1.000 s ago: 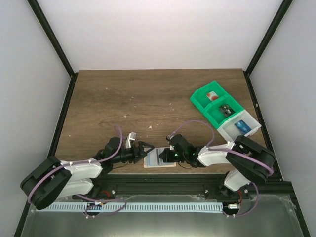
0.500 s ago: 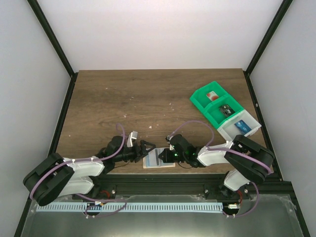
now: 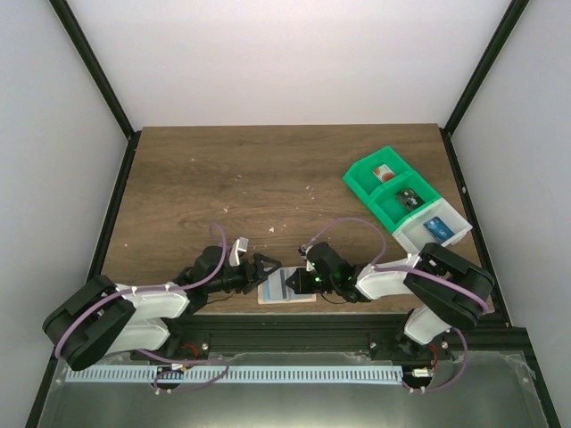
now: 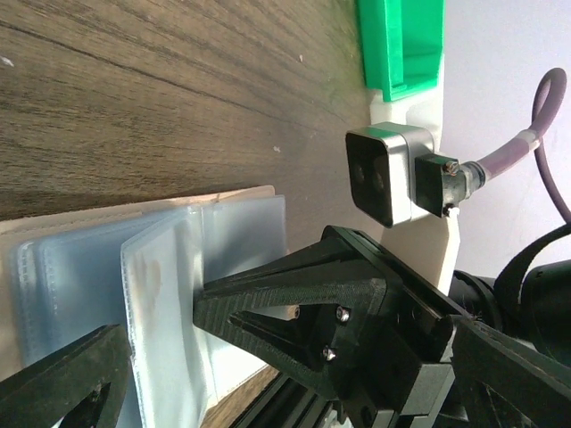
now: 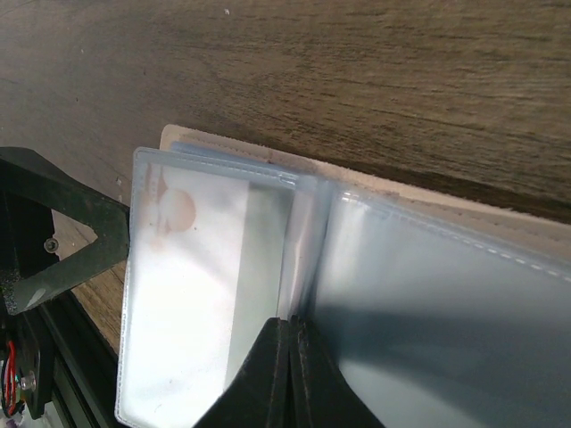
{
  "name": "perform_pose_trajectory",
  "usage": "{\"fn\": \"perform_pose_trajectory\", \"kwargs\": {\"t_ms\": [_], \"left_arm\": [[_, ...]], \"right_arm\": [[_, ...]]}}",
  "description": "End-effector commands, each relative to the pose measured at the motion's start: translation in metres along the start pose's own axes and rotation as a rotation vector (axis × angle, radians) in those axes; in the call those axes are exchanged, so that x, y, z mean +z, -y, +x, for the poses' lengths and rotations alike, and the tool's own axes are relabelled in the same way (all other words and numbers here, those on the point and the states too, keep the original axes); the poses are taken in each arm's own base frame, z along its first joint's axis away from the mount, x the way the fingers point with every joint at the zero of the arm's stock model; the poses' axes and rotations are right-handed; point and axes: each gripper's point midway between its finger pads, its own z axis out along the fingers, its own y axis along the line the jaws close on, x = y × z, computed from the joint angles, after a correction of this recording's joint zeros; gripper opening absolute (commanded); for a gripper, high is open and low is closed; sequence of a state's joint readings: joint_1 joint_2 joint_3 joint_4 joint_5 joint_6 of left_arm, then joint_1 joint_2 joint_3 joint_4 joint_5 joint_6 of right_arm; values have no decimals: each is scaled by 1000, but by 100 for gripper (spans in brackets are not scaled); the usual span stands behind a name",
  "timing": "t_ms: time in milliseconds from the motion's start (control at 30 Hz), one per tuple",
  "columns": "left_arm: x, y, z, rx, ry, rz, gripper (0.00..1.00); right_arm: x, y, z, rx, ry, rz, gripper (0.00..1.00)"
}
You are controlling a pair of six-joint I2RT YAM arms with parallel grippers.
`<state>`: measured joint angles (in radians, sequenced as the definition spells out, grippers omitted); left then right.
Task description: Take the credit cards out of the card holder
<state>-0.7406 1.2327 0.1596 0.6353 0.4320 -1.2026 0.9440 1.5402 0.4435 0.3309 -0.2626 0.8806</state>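
Leaves of pale blue-grey plastic are fanning up from the flat tan rectangular card holder, which is lying open at the near edge of the brown wooden table between the two arms. The left hand is hanging at its left edge, fingers spread wide around nothing, while the right hand is resting its closed-together tips among the leaves, beside a pale, dark-striped credit card sitting in a pocket

The left arm and right arm have white shells and black joints. A lilac cable loops behind each claw. The left claw has black triangular fingers with silver screws. The right claw is black.
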Motion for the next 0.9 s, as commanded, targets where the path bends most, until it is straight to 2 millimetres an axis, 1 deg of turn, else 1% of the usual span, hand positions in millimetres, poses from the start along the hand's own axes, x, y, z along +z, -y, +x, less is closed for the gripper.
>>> {"fn": "perform_pose_trajectory", "kwargs": {"t_ms": [0,133,233,300,433,500,567,667,733,800,867], "left_arm": [[1,5,3,3,-7,38,100],[2,3,2,0,-3,31,100],[2,6,2,-1,2,41,100],[2,13,2,-2,-1,66,100],[6,31,2,8,-12,108,100],[8,37,2,12,-14,124,100],[8,42,2,3,-14,147,100],[8,50,3,-9,-15,176,100],[10,54,3,-2,-19,182,100],[11,56,3,1,-20,188,100],[13,57,3,-11,-21,196,100]], "right_arm": [[4,27,24,31,-88,87,0],[5,26,25,30,-92,84,0],[5,25,25,25,-95,80,1],[6,24,25,18,-99,74,0],[3,12,19,-14,-82,38,1],[1,8,16,-19,-66,20,4],[2,5,14,-22,-65,7,6],[6,6,17,-23,-85,8,6],[6,2,15,-40,-82,-6,10],[2,-4,10,-53,-61,-20,14],[-5,-7,3,-51,-18,-16,15]]}}
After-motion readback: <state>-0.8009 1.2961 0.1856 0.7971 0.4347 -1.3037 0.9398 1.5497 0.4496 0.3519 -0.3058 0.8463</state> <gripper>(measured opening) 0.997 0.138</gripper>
